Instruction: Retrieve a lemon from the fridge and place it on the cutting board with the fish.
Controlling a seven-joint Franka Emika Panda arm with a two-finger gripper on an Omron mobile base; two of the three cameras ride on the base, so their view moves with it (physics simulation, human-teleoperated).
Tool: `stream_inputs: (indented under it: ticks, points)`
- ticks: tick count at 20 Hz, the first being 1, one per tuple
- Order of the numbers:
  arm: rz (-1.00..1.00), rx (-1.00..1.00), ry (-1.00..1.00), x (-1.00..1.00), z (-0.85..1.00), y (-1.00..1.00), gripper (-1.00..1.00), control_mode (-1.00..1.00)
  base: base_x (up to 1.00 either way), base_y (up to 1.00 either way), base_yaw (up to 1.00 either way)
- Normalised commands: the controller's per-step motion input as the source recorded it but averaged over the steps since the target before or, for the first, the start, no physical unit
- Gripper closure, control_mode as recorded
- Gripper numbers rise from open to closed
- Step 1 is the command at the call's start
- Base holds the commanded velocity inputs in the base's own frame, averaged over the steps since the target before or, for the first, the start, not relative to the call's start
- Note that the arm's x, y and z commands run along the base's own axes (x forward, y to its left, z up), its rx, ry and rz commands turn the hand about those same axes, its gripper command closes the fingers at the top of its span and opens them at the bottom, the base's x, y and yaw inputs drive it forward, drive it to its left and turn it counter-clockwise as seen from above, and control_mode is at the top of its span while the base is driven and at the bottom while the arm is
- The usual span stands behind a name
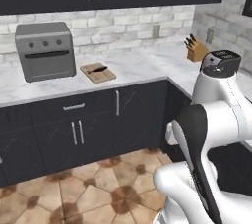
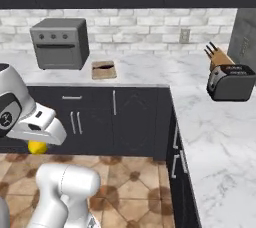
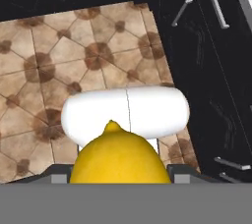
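- Lemon [image 3: 117,154] sits clamped between my gripper [image 3: 117,176] jaws, filling the bottom of the hand view with its pointed tip facing away from the camera; the finger tips themselves are hidden behind the fruit.
- From the right base view I see the lemon [image 2: 37,147] as a yellow spot under the white hand, low over the tiled floor [image 2: 135,182], well short of the countertop [image 2: 150,72]. I judge it is carried low like this for the trip across to the counter.
- My target, the cutting board [image 1: 98,72], lies on the countertop just beside the grey countertop oven [image 1: 45,50], near the front edge, with the fish [image 1: 100,69] as a slim dark shape across its middle.
- I read the fish as leaving bare wood on both sides, so there should be room to set the fruit down.
- Hard to make out: the fish's outline is too small to tell head from tail, and the hand is partly cut off behind the arm's own shell.
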Motion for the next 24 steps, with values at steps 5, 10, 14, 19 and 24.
stream_inputs:
  ticks: [5,10,14,19,24]
  points:
    - [0.0,0.0,0.0,0.0,0.0,0.0,1.0,1.0,1.0,0.36,0.03]
    - [0.0,0.0,0.0,0.0,0.0,0.0,1.0,1.0,1.0,0.16,0.03]
    - [0.0,0.0,0.0,0.0,0.0,0.0,1.0,1.0,1.0,0.04,0.01]
    - [0.0,0.0,0.0,0.0,0.0,0.0,1.0,1.0,0.95,0.36,0.03]
    - [0.0,0.0,0.0,0.0,0.0,0.0,1.0,1.0,0.62,0.0,0.16]
